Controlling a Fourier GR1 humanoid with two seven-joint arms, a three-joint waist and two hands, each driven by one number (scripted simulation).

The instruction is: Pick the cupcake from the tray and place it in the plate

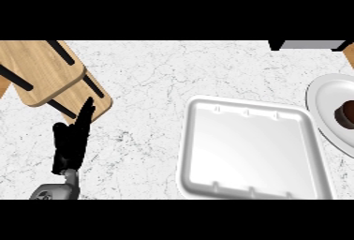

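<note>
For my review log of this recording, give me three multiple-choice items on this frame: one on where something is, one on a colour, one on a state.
1. Where does the cupcake sit?
A. on the tray
B. on the plate at the right edge
C. on the wooden boards

2. What colour is the tray?
A. white
B. red
C. black

3. How is the left hand?
A. curled round the cupcake
B. open, fingers straight, holding nothing
C. pressed flat on the tray

Answers:
1 B: the brown cupcake lies on the plate, partly cut off by the view's edge.
2 A: the tray is white, with nothing on it.
3 B: the left hand stands at the left, fingers pointing up beside the wooden boards, apart from the tray.

The right hand does not show.
</note>
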